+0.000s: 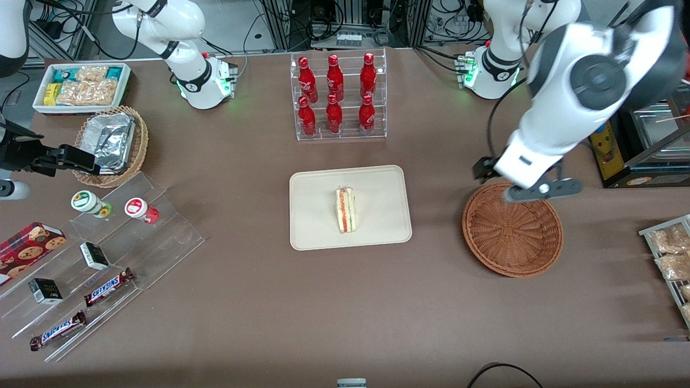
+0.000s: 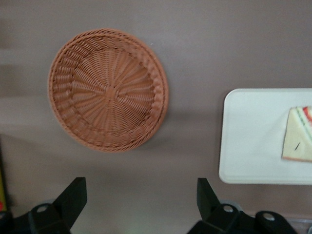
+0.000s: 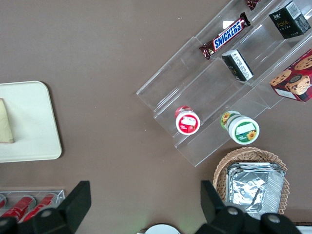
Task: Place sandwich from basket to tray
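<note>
The sandwich lies on the cream tray at the table's middle, its red-orange and green layers showing at the cut edge. The reddish-brown wicker basket sits empty beside the tray, toward the working arm's end. My left gripper hangs above the basket's rim that is farther from the front camera. In the left wrist view the gripper is open and empty over bare table, with the basket, the tray and the sandwich in sight.
A clear rack of red bottles stands farther from the front camera than the tray. Toward the parked arm's end are a tan basket with a foil container, a white snack bin and acrylic steps with snacks. Packets lie at the working arm's end.
</note>
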`<state>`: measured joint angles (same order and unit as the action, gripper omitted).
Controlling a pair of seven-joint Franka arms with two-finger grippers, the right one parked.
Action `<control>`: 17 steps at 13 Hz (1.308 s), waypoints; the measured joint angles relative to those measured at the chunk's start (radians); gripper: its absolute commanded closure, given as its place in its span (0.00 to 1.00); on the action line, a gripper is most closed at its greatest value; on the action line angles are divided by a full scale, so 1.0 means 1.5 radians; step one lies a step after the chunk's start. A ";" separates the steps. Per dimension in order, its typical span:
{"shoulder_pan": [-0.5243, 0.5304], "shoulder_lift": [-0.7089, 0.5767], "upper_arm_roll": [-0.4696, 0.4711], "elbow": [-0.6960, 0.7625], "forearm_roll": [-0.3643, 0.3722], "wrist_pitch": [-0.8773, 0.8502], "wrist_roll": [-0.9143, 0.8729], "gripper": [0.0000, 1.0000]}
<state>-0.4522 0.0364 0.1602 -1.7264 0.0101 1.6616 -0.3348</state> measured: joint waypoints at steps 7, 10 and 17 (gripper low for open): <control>0.047 -0.076 0.023 -0.014 0.001 -0.049 0.143 0.00; 0.059 -0.079 0.024 -0.014 0.001 -0.048 0.147 0.00; 0.262 -0.046 -0.127 0.030 -0.001 -0.046 0.155 0.00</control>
<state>-0.0598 -0.0320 -0.0309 -1.6813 0.0092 1.5931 -0.1016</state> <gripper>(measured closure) 0.000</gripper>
